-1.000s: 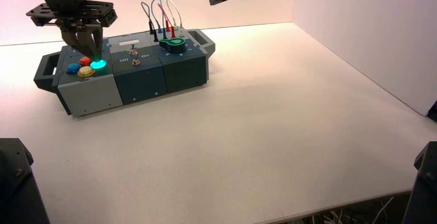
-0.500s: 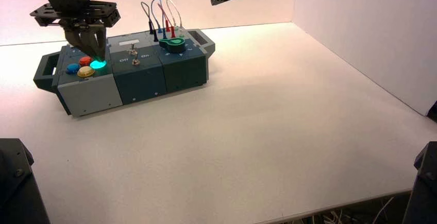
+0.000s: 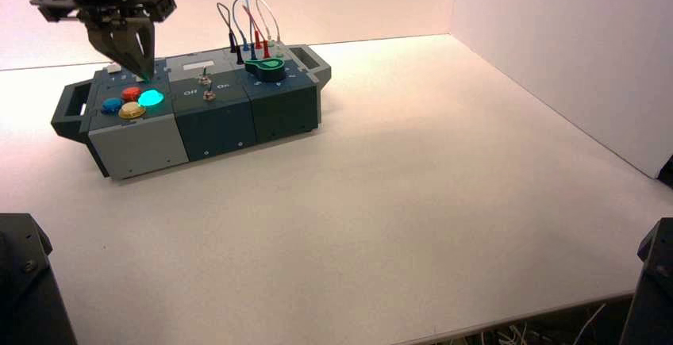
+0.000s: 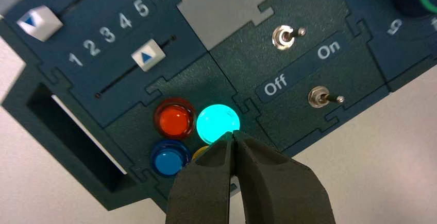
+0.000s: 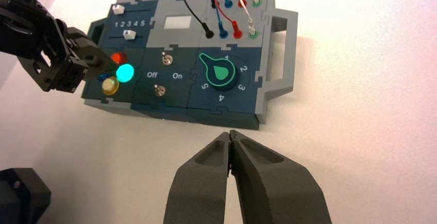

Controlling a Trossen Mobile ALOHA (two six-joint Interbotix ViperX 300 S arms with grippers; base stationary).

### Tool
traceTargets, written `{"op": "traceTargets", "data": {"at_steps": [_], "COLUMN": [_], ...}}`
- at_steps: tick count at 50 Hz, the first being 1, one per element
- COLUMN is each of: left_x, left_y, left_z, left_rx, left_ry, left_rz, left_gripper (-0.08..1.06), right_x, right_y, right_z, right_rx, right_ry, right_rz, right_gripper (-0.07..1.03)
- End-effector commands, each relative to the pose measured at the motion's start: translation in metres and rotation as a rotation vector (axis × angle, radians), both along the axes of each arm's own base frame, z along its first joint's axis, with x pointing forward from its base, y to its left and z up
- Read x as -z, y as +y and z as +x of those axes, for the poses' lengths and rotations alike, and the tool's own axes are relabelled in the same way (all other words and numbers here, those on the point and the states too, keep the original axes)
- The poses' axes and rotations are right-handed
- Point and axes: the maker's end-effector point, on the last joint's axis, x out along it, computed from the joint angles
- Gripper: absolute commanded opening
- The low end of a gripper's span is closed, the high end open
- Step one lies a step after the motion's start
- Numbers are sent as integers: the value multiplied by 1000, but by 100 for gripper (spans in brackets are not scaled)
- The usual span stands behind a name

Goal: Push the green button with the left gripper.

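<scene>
Above the box's button cluster: left gripper, fingers closed together, holding nothing.
Just beside its fingertips, the green button is glowing bright teal; red button, blue button and yellow button are sitting near the gripper too. Well apart from it, on its right, the right gripper is hovering idle before the box, fingers together.

I see a robot test spot, like a lab: a button box on a pale worktop, with plain walls behind and beside it.
</scene>
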Motion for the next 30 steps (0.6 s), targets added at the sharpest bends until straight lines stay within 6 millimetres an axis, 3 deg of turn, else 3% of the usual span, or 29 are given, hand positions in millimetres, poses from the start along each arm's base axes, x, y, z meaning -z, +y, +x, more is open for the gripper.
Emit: {"op": "traceTargets", "data": {"at_steps": [1, 17, 30], "left_x": [-21, -42, -44], "left_y": [0, 2, 3], "left_z": [11, 11, 11], "left_rx": [-1, -6, -8], "left_ry": [-71, -133, -139], "left_rz": [-6, -10, -11], "left_gripper": [-3, -3, -3], "right_x": [-21, -20, -18], "right_y": [0, 0, -1], "right_z": [4, 5, 6], "right_rx": [8, 8, 12], "right_ry": [-41, -38, -32], "right_rz": [35, 33, 29], "right_gripper": [-2, -2, -2]}}
